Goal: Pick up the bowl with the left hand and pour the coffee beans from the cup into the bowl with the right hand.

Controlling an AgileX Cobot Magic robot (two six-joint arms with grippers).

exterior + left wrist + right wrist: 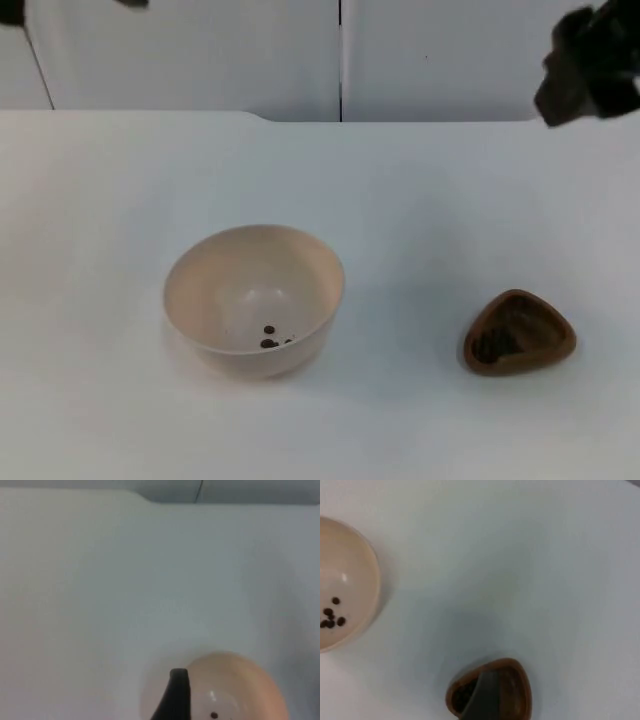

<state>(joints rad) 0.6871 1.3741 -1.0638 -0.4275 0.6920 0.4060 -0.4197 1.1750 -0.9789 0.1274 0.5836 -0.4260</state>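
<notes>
A beige bowl (205, 285) stands upright near the middle of the white table, with a few coffee beans (270, 338) on its bottom. To its right stands a brown cup (556, 345) with a rounded three-cornered rim and dark beans inside. My right gripper (575, 75) hangs high at the back right, well behind the cup and apart from it. In the right wrist view the cup (517, 692) lies just past the gripper and the bowl (350, 575) further off. In the left wrist view my left gripper (175, 700) hovers in front of the bowl (240, 680) without touching it.
The table ends at a grey partition wall (200, 50) with a dark vertical seam (340, 60). Bare white table top (420, 230) lies between bowl and cup and all around them.
</notes>
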